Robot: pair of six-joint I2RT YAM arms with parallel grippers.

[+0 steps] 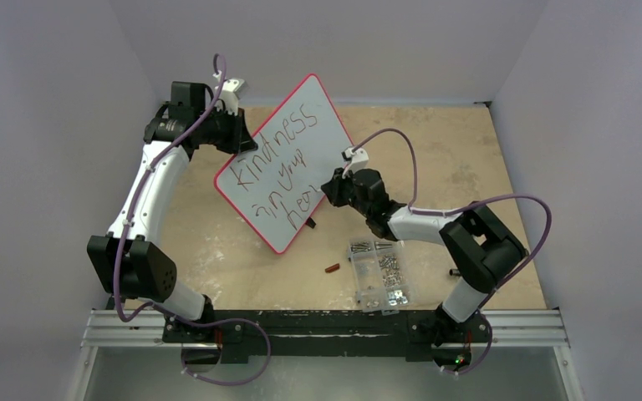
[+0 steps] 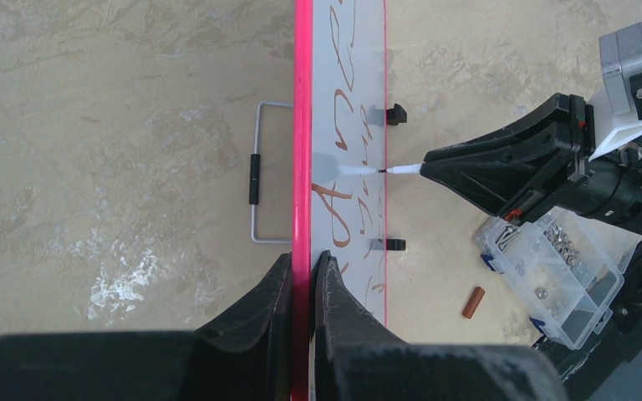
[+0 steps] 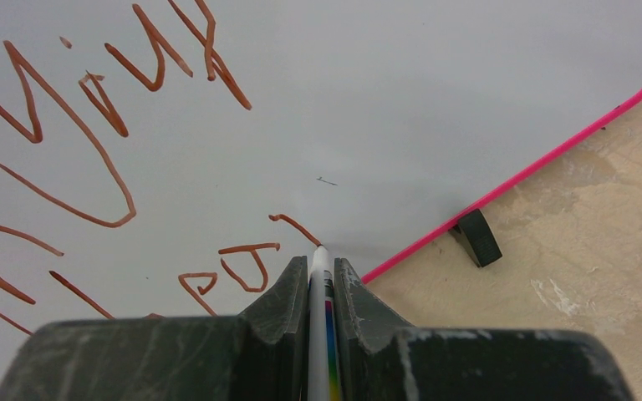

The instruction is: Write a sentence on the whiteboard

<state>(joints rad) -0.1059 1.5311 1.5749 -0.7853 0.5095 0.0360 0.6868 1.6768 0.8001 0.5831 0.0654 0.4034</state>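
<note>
Light, stiff and slick-faced, the whiteboard [image 1: 328,138] mid-frame likely handles best by its rim, where the left gripper [image 2: 303,267] clamps it, while the right gripper [image 3: 321,266] pinches a marker [image 3: 319,305].

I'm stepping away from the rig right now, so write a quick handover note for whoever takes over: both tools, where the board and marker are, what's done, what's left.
Left tool: shut on the pink rim of the whiteboard, holding it tilted up.
Right tool: shut on the marker, tip touching the board at the end of the third line.
Done: the sentence reads "kindness in your" plus most of the last word.
Left: probably the last letter or so; the views don't settle it. After that, lifting the marker clear looks like the sensible next step.
</note>
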